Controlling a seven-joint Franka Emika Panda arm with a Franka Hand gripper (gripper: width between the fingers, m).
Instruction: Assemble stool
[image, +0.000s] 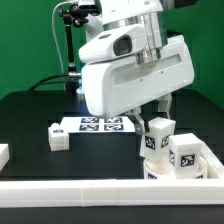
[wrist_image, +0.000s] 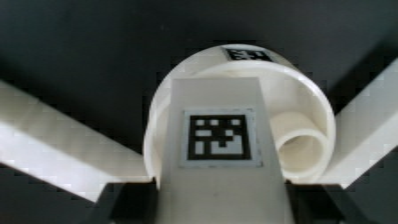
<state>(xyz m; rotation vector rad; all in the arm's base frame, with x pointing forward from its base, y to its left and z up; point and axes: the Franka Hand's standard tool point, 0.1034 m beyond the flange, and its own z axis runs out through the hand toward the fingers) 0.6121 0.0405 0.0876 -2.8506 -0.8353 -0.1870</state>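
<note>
My gripper (image: 153, 118) is shut on a white stool leg (image: 157, 137) with a black-and-white tag, holding it upright at the left side of the round white seat (image: 205, 170) near the exterior view's lower right. A second tagged leg (image: 187, 153) stands upright in the seat just to its right. A third leg (image: 57, 138) lies on the black table at the left. In the wrist view the held leg (wrist_image: 222, 135) fills the middle, clamped between the black fingers (wrist_image: 128, 203) of my gripper (wrist_image: 222, 208). Whether its lower end is seated is hidden.
The marker board (image: 95, 124) lies flat behind the loose leg. A long white rail (image: 90, 195) runs along the table's front edge, and a white block (image: 3, 153) sits at the left edge. White rails (wrist_image: 54, 135) cross the wrist view diagonally.
</note>
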